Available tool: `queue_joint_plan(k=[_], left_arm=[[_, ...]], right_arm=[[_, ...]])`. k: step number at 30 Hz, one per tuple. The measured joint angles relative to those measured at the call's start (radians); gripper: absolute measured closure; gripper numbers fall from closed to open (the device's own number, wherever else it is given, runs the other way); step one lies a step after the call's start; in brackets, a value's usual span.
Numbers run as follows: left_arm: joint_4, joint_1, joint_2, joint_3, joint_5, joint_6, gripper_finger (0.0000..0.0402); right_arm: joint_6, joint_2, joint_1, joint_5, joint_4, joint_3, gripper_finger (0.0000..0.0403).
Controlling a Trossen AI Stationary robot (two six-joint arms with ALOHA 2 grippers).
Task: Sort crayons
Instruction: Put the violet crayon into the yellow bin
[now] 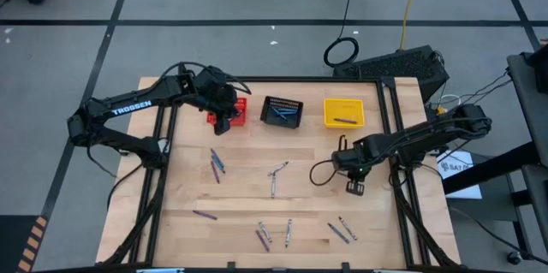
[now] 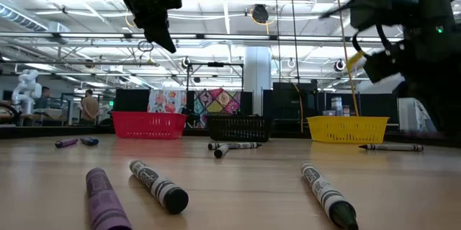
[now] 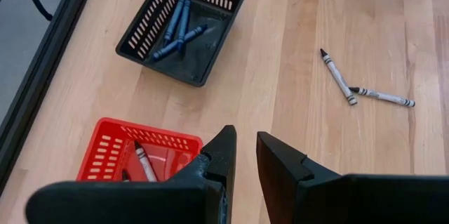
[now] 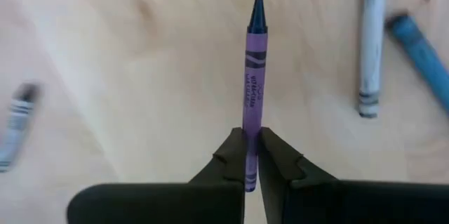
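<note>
My right gripper (image 4: 251, 155) is shut on a purple crayon (image 4: 254, 69) over the table's right side (image 1: 355, 186). My left gripper (image 3: 245, 155) hangs above the red basket (image 3: 116, 155), fingers slightly apart with nothing between them. At the table's far edge, side by side, stand the red basket (image 1: 231, 112), the black basket (image 1: 282, 111) and the yellow basket (image 1: 343, 112). Blue crayons (image 3: 177, 31) lie in the black basket. Loose crayons lie flat on the wood, among them a grey pair (image 1: 276, 175) and others near the front (image 1: 342, 228). My right gripper pinches the purple crayon's blunt end (image 4: 251, 136) between its two fingers. The fingers come from above, pointing steeply down, and the crayon runs on along them. Its dark tip (image 4: 257, 12) points away toward the table, and the crayon looks lifted clear of the wood.
A grey crayon (image 4: 370, 48) and a blue one (image 4: 421, 48) lie on the wood beside the held crayon. A crayon (image 1: 345, 121) lies in the yellow basket and two (image 3: 144, 162) in the red basket. Black frame rails (image 1: 402, 179) run along the table's sides.
</note>
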Motion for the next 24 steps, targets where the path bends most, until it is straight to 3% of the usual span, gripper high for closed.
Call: queue_joint_plan(k=[12, 24], left_arm=[[-0.027, 0.000, 0.000, 0.000, 0.000, 0.001, 0.0340], [-0.072, -0.003, 0.000, 0.000, 0.000, 0.004, 0.0340]], right_arm=[[-0.125, -0.006, -0.100, 0.210, -0.083, 0.170, 0.0402], [-0.441, -0.006, -0.402, 0.320, -0.101, 0.230, 0.0403]])
